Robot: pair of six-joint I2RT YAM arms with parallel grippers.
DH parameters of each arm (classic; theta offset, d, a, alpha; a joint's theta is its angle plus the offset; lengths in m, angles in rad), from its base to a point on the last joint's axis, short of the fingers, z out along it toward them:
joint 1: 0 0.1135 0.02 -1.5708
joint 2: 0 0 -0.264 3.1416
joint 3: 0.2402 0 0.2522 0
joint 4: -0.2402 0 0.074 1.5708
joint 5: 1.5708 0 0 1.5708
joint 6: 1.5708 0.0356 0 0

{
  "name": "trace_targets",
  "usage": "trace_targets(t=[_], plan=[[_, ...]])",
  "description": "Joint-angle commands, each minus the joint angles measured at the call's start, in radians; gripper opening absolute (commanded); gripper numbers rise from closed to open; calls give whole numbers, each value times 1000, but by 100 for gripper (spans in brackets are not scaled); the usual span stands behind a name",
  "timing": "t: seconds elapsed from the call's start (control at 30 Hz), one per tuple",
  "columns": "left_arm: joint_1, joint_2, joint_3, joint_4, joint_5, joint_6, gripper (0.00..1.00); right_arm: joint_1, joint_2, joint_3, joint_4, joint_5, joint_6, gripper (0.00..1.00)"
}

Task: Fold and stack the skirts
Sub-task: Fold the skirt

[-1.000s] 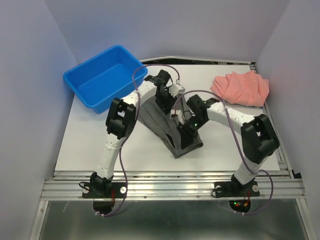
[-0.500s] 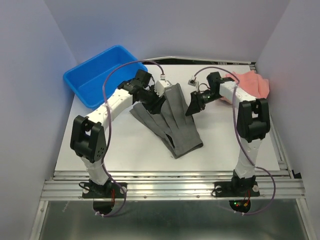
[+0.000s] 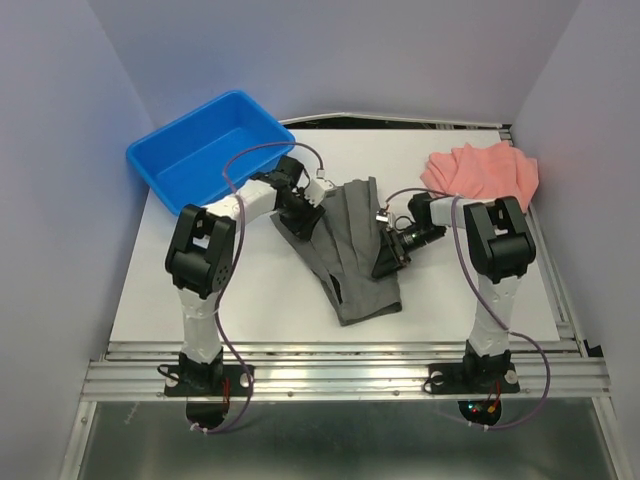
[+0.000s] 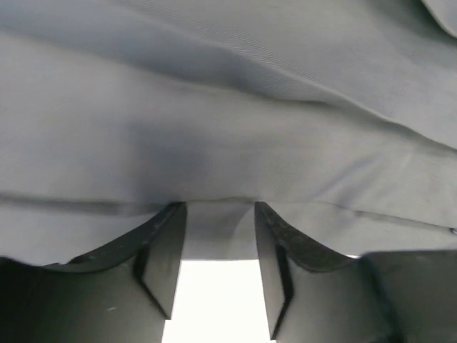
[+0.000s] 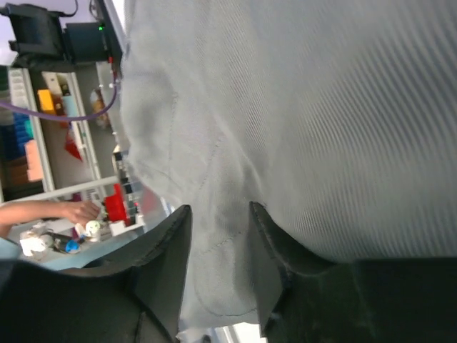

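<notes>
The dark grey pleated skirt [image 3: 352, 255] lies on the white table, its narrow end toward the front. My left gripper [image 3: 303, 213] is low at its far left edge. In the left wrist view the fingers [image 4: 171, 250] stand apart with the grey cloth [image 4: 228, 128] at their tips and bare table between them. My right gripper [image 3: 386, 258] is at the skirt's right edge. In the right wrist view its jaws are apart with grey cloth [image 5: 218, 236] lying between them. The salmon-pink skirt [image 3: 482, 173] lies bunched at the far right.
The blue plastic tub [image 3: 205, 150] stands at the far left corner, just behind the left arm. Purple cables loop over both arms. The table's metal rail [image 3: 340, 360] runs along the front edge.
The right gripper has come lower and the left gripper has moved a little to the left. The grey skirt has shifted with them and now lies flatter and narrower.
</notes>
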Motion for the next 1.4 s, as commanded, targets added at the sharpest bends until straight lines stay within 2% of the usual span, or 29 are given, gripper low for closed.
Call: trace_targets(t=[0.0,0.13,0.17,0.23,0.27,0.33,0.4,0.43,0.5,0.63,0.77,0.97,1.17,1.37], plan=[[-6,-209,-36,70,20,89,59,39,-104,-42,115,-30,139,46],[-67,-445,-162,41,-28,176,65,48,-161,15,147,-81,231,49],[-128,-554,-242,47,-80,217,68,48,-184,44,144,-81,243,50],[-213,-666,-344,69,-149,262,68,48,-213,69,145,-69,253,53],[-306,-772,-457,89,-216,290,70,48,-239,76,147,-66,269,54],[-406,-849,-597,152,-290,299,72,48,-247,83,183,-70,308,56],[-502,-901,-650,179,-359,284,72,62,-234,80,202,-53,296,55],[-593,-903,-669,211,-379,272,72,62,-224,75,202,-43,282,55],[-705,-861,-658,253,-440,211,72,85,-195,61,222,-32,277,54],[-872,-704,-579,285,-543,42,72,109,-166,0,303,26,269,52],[-957,-545,-501,313,-551,-41,72,109,-114,-49,326,56,251,48],[-959,-414,-478,354,-542,-81,72,109,-80,-120,337,94,228,48],[-962,-392,-504,371,-495,-83,72,140,-74,-241,357,112,222,47],[-977,-336,-516,376,-481,-136,72,159,-92,-289,385,126,225,47]])
